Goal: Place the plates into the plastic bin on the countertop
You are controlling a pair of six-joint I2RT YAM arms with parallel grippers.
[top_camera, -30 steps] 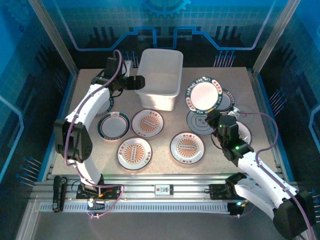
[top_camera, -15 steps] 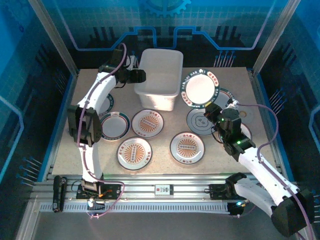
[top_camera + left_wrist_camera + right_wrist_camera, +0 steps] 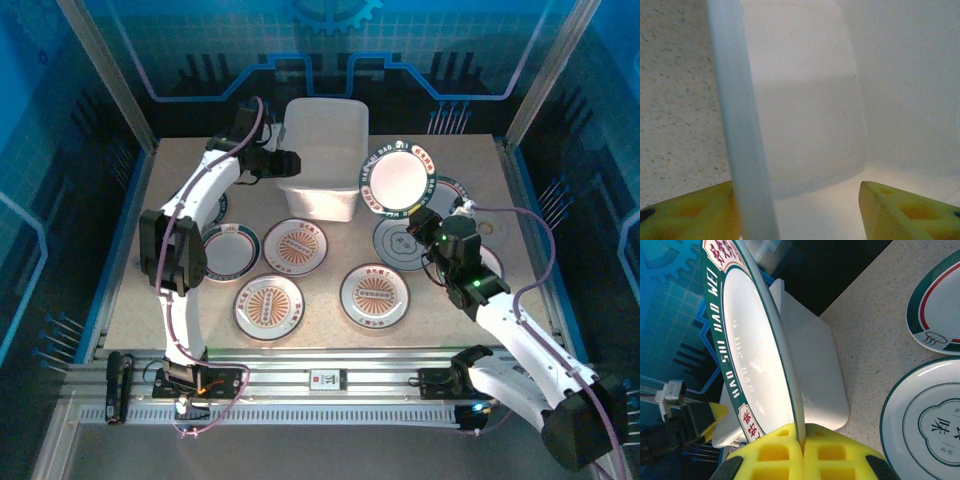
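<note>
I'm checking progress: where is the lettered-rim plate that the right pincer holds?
In the top view, the lettered-rim plate hangs tilted in the right pincer, right of centre toward the back, just right of the plastic bin.

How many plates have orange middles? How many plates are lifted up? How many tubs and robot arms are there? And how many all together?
Plates with orange middles: 3
Lifted plate, pinched in the right gripper: 1
Tub: 1
Robot arms: 2
Total: 7
</note>
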